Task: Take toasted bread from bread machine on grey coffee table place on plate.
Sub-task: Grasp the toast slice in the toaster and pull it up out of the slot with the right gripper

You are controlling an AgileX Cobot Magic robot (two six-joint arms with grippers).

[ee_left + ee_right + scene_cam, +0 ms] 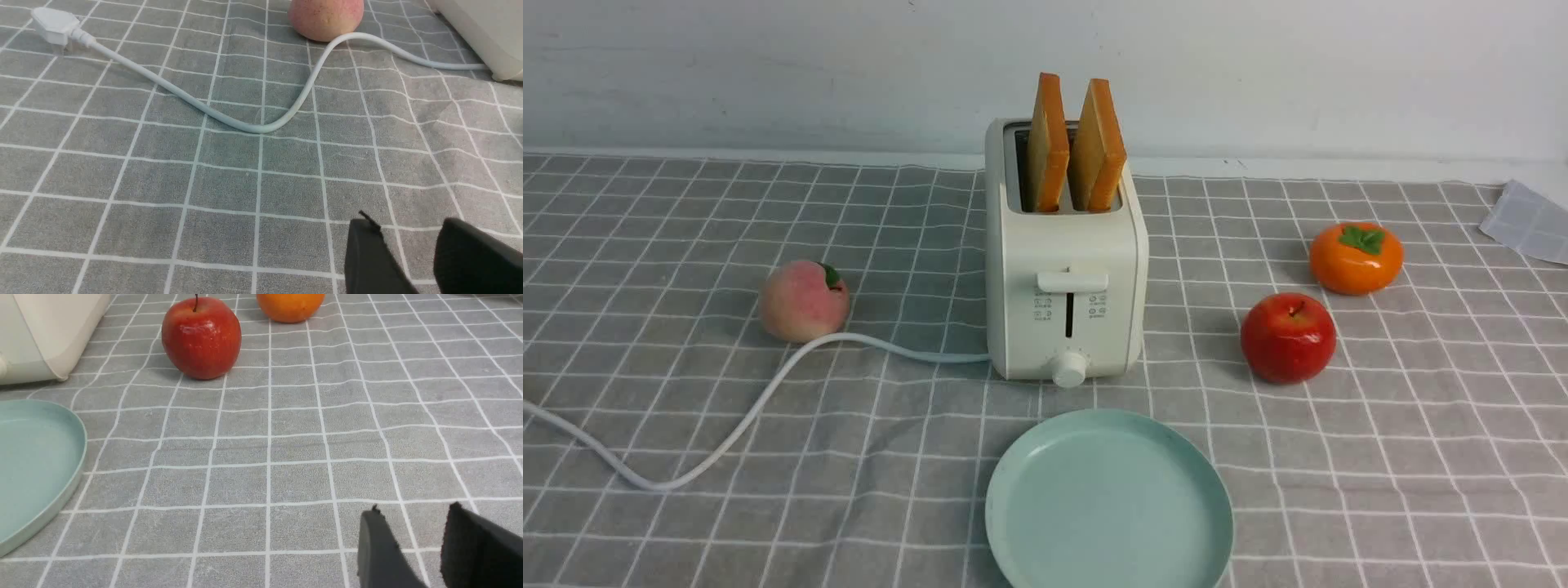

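1. Standing upright in the toaster (1066,278) slots, on the grey checked counter (1339,457): both toasted bread slices (1047,147) (1098,147).
2. Lying just in front of the toaster: mint-green plate (1107,502).
3. Left end effector (408,228), right end effector (412,514): parted, gripping nothing.

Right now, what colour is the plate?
The plate is plain pale mint green; front view shows it best.
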